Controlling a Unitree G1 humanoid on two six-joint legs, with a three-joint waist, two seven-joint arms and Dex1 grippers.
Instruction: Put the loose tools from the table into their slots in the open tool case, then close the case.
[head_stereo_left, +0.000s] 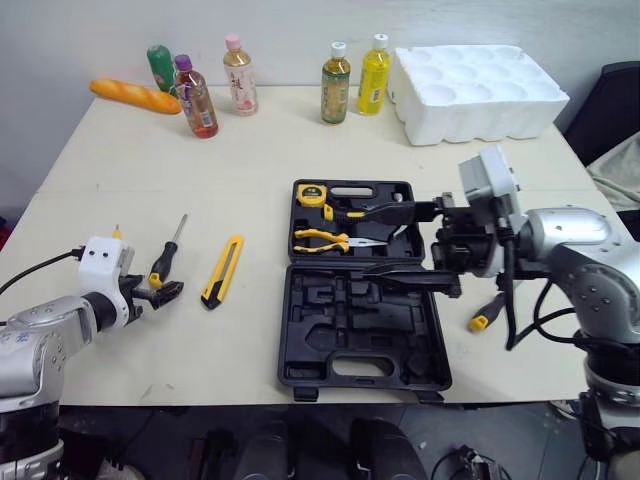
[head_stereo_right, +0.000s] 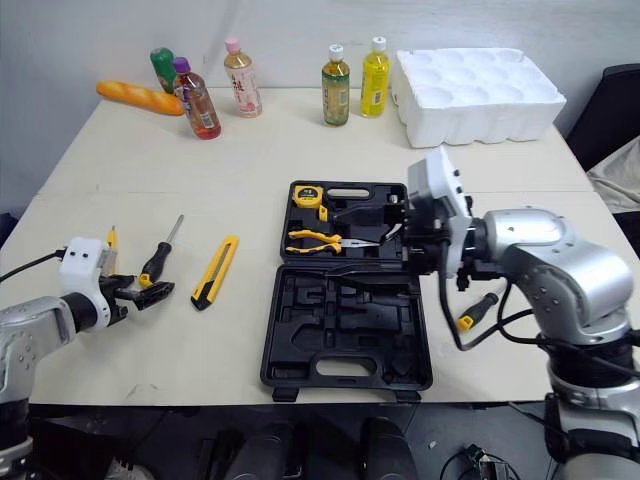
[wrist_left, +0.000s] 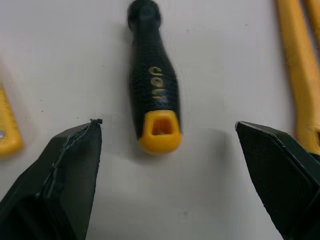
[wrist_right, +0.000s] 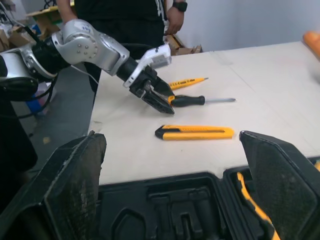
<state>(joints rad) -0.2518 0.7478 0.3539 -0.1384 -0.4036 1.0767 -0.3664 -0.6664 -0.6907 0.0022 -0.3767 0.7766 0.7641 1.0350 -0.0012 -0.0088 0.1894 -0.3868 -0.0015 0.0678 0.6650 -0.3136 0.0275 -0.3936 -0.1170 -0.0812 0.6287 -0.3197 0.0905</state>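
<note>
Table (head_stereo_left: 250, 150), "deli" screwdriver (wrist_left: 152, 90); left claw (head_stereo_left: 162, 293) spread

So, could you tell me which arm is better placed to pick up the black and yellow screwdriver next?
Left. The left gripper sits open at the handle end of the screwdriver, on the left of the table. The right gripper is open over the tool case, well away from it.

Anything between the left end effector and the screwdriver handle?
Nothing visible. The left end effector is open, with the handle end of the screwdriver just ahead of it. The utility knife lies off to the side, not between them.
</note>
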